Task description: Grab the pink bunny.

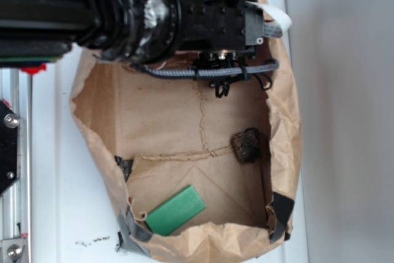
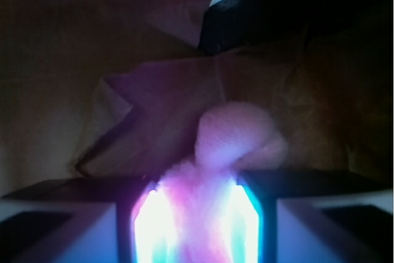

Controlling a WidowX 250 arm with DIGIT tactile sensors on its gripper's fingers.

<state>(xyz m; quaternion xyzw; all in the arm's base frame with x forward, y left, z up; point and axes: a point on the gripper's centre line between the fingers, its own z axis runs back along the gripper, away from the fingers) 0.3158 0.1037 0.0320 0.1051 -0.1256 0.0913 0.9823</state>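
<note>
In the wrist view the pink bunny (image 2: 231,137) is a soft pink and whitish plush shape sitting between my two fingers (image 2: 80,214), its rounded end sticking out past them. My gripper (image 2: 196,210) is shut on it, inside the dark brown paper bag. In the exterior view the bunny is hidden under my black arm and gripper (image 1: 220,87), which reach over the bag's far edge at the top.
The brown paper bag (image 1: 101,127) lies open with crumpled walls. A dark brown lump (image 1: 246,146) sits at its right side. A green flat card (image 1: 175,210) lies at its near left. A metal rail (image 1: 15,170) runs along the left.
</note>
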